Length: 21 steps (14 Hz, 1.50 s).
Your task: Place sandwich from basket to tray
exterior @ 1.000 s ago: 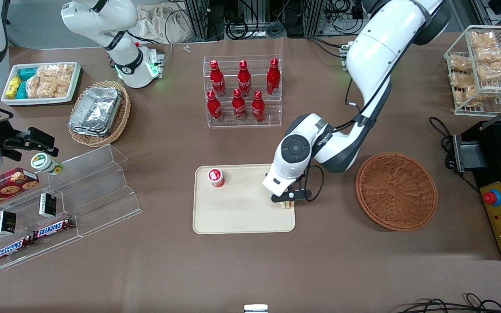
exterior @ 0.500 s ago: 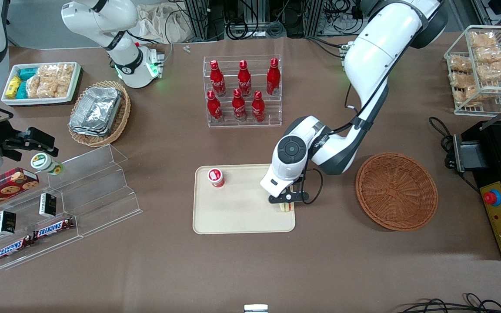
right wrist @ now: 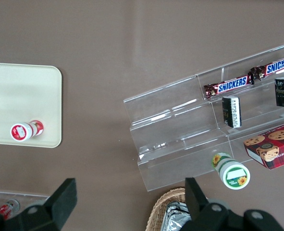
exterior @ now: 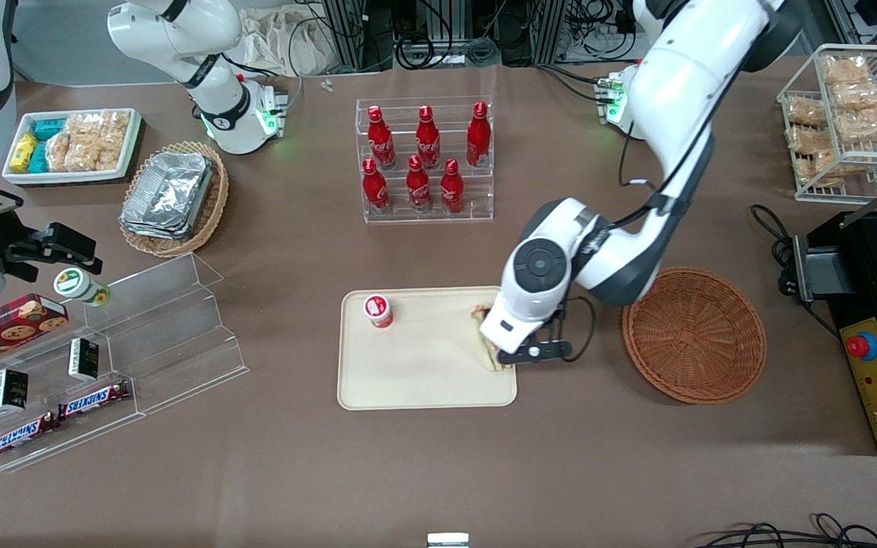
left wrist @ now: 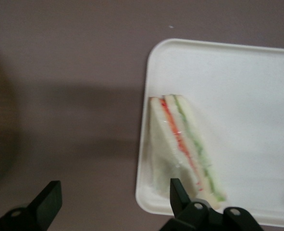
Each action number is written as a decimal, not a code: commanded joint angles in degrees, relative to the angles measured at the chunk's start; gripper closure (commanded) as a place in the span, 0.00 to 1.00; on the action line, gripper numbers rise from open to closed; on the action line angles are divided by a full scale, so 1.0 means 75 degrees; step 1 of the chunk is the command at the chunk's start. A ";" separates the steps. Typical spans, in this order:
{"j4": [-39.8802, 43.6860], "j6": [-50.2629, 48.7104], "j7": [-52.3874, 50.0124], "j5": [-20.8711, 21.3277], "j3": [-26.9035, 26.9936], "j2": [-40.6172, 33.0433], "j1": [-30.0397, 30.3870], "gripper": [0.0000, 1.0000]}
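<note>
Since your gripper (exterior: 534,355) hangs wide open, holding nothing, the sandwich (exterior: 486,344) lies free just beside it on the tray (exterior: 408,384), at centre frame.

The front view looks steeply down from high above the brown bench (exterior: 438,472), taking in its whole length. The left wrist view looks straight down from close above the gripper (left wrist: 115,199), whose fingers stand apart, onto the corner of the tray (left wrist: 238,72) where the sandwich (left wrist: 182,144) lies; the front view shares that tray corner (exterior: 423,388). The right wrist view also faces down, from higher, sharing the tray's other end, its red-capped cup (right wrist: 25,130) and the clear acrylic shelf (right wrist: 190,139)
</note>
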 commanded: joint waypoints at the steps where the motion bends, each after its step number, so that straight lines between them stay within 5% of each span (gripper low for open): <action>1: -0.0233 -0.0854 0.0406 -0.0040 -0.0460 -0.0688 0.0766 0.00; 10: -0.0198 -0.3036 0.4367 -0.0448 -0.0473 -0.2211 0.3204 0.01; 21: 0.0423 -0.3131 0.4428 -0.0485 -0.0309 -0.2518 0.3640 0.00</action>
